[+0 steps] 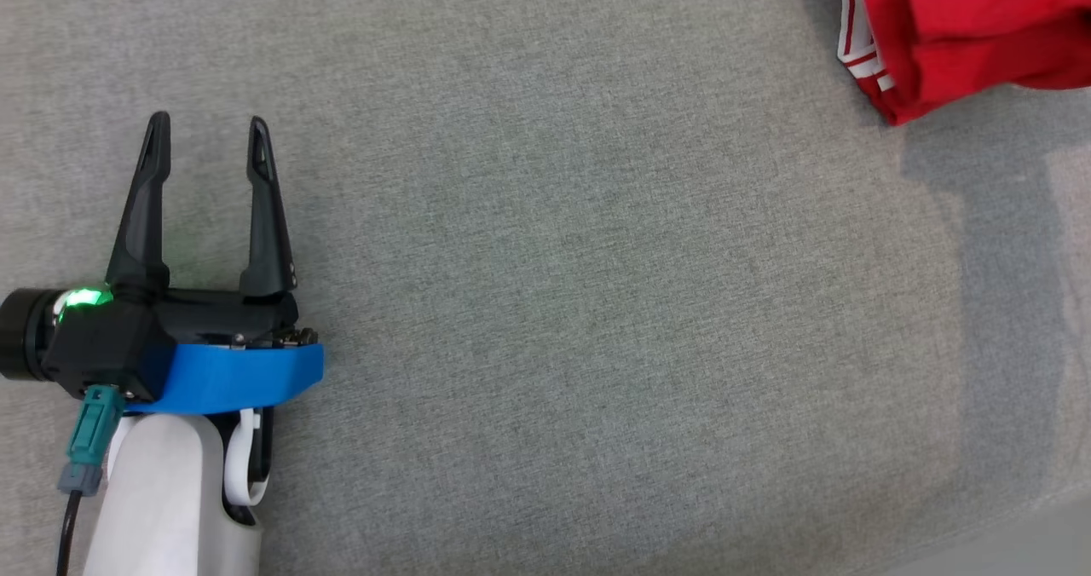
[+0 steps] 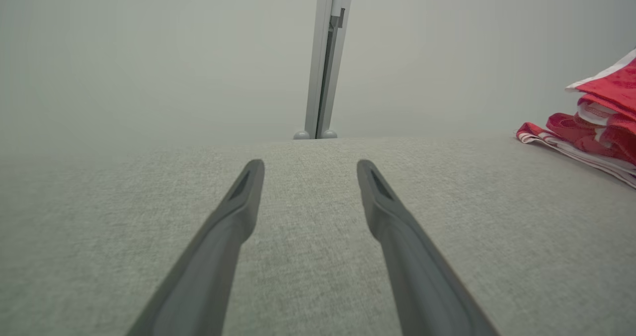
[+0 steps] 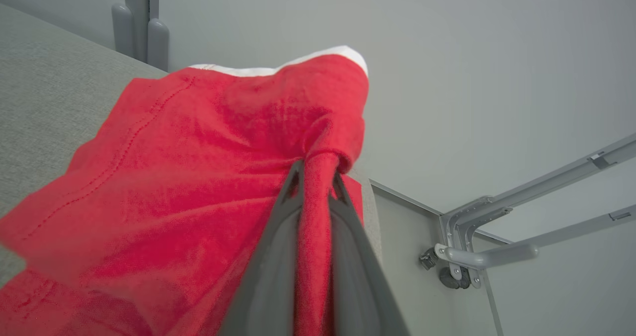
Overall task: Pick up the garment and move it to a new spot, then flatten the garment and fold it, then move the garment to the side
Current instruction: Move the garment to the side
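**Head view.** The left gripper (image 1: 209,124) lies at the lower left of the frame over the grey fabric surface (image 1: 597,303). Its two dark fingers point up the frame and stand well apart, with nothing between them. Behind the fingers are a lit green lamp (image 1: 81,297), a blue band (image 1: 230,380) across the wrist, a teal cable connector (image 1: 94,431) and the pale forearm (image 1: 162,499). The red garment (image 1: 963,31) — bunched, with white striped trim along its left edge — occupies the upper right corner, cut off by the top and right edges of the frame. A soft shadow falls on the fabric below it.

**Left wrist view.** The left gripper (image 2: 309,166) rises from the bottom edge, fingers spread wide and low over the grey surface. The garment (image 2: 603,127) appears at the right edge at mid height as a crumpled heap of red and white folds. Its lower part rests on the surface, well apart from the fingers. A pale metal post (image 2: 328,52) stands against the plain wall at top centre, beyond the far edge of the surface.

**Right wrist view.** The right gripper (image 3: 318,169) is clamped on the garment (image 3: 198,167): a rolled fold of red cloth runs between the two grey fingers and is pinched near their tips, the jaws nearly together. From the pinch the cloth fans out to the left and lower left, with a white hem along its top edge. The grey surface shows at the left edge of the frame. A grey metal bracket (image 3: 477,236) with two rails sits at the lower right — past the corner of the surface.
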{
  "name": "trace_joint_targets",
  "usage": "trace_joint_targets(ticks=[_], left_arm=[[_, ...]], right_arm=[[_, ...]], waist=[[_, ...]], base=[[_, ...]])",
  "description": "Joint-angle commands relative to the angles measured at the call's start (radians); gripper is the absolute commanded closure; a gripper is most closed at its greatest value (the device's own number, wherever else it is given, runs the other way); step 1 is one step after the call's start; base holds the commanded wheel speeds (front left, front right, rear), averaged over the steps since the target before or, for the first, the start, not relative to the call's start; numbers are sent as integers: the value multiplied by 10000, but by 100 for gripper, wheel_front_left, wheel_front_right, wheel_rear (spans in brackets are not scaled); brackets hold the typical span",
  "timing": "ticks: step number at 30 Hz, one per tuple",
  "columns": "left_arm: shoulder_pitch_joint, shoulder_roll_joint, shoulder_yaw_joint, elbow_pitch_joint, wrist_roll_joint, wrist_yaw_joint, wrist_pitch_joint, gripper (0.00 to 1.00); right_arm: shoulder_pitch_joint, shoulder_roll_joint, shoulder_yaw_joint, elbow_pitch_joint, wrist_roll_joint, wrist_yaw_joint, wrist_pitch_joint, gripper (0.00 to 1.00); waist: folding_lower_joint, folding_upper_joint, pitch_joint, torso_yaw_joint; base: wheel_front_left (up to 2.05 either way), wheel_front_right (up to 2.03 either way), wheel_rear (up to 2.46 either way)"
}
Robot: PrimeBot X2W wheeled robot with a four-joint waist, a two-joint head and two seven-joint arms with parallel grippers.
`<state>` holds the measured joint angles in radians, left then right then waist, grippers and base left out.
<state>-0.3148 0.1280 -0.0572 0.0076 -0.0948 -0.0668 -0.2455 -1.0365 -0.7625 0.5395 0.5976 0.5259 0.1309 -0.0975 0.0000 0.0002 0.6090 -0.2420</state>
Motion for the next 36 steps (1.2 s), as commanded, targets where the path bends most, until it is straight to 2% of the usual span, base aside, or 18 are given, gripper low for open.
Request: trace_joint_targets(ticks=[1, 4, 8, 16, 25, 26, 27, 28, 36], left_arm=[[-244, 75, -54, -146, 78, 22, 111, 0], [-312, 134, -106, -394, 85, 12, 247, 0], [-440, 195, -195, -641, 99, -17, 376, 0], [-363, 249, -216, -1023, 32, 101, 446, 0], [-408, 280, -246, -999, -24, 164, 389, 0], [-405, 291, -240, -991, -41, 181, 383, 0], [-401, 301, -237, -984, -54, 195, 374, 0], [-394, 316, -227, -968, -67, 205, 362, 0], [-371, 277, -261, -826, -174, 260, 282, 0]], right_arm=[[-272, -149, -6, 56, 112, -1, -1, 100], [-557, -244, 113, 304, 206, -1, 7, 100], [-1032, -57, 456, 852, 110, -1, 130, 100], [-1945, 184, 462, 2962, -661, -3, 408, 100], [-2901, 399, 375, 4956, -1560, -3, 137, 100], [-3006, 389, 354, 5141, -1669, -3, 65, 88], [-3060, 429, 335, 5292, -1739, -3, -5, 53], [-3126, 495, 287, 5435, -1795, -3, -77, 0], [-3503, 733, 204, 6064, -2107, -3, -639, 0]], waist=[[0, -2, 134, -74], [0, -2, 332, -120], [0, -2, 549, -25], [0, -2, 887, 357], [0, -2, 1119, 635], [0, -2, 1128, 651], [0, -2, 1132, 667], [0, -2, 1134, 677], [0, -2, 894, 717]], base=[[0, 0, 0], [0, 0, 0], [0, 0, 0], [0, 0, 0], [0, 0, 0], [0, 0, 0], [0, 0, 0], [0, 0, 0], [0, 0, 0]])
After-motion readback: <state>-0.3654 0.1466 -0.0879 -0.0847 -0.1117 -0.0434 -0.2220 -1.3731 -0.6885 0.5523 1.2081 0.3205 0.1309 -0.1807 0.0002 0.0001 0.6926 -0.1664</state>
